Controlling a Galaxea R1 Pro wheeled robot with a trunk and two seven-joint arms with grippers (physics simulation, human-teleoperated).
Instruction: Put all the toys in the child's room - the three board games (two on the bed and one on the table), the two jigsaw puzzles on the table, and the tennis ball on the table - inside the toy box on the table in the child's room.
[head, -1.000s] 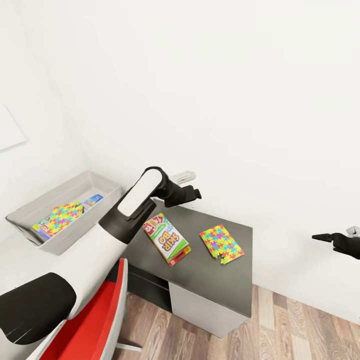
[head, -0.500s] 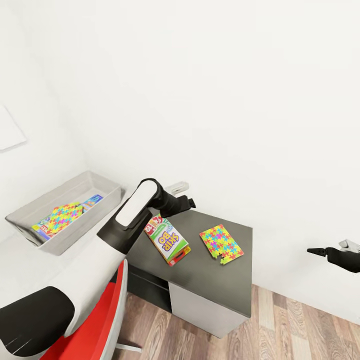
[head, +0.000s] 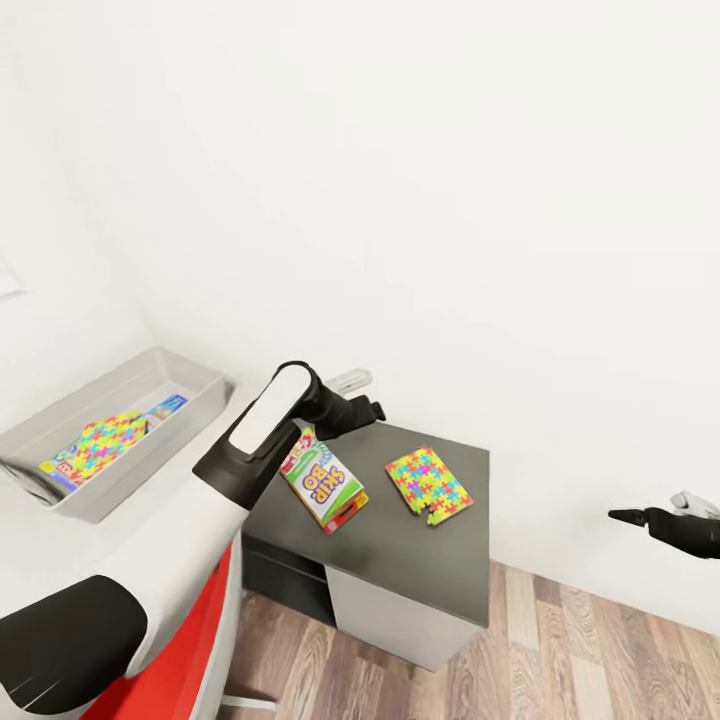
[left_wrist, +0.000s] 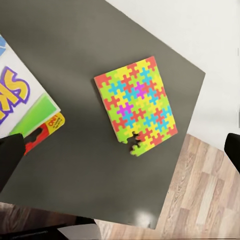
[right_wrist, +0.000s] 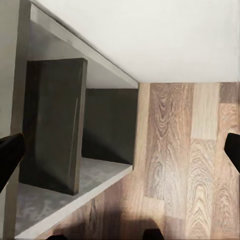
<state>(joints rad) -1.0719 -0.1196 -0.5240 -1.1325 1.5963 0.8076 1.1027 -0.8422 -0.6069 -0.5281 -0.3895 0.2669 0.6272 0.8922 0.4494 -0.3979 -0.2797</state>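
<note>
The left hand (head: 372, 411) hangs with its fingers spread apart over the dark tabletop (head: 400, 535), near its back edge. The Skip-Bo box (head: 322, 479) lies flat just below and in front of it, untouched. The jigsaw puzzle (left_wrist: 137, 105) lies beside the box, toward the tabletop's wall-side corner. The toy box (head: 100, 440) sits on the light tabletop's far end, holding another puzzle sheet (head: 95, 445). The right hand (head: 640, 518), fingers spread and empty, hangs over the wooden floor (right_wrist: 200, 165).

Your left arm (head: 260, 430) is overhanging the Skip-Bo box (head: 322, 480); bare table (head: 420, 545) is lying open around the puzzle (head: 428, 484).
</note>
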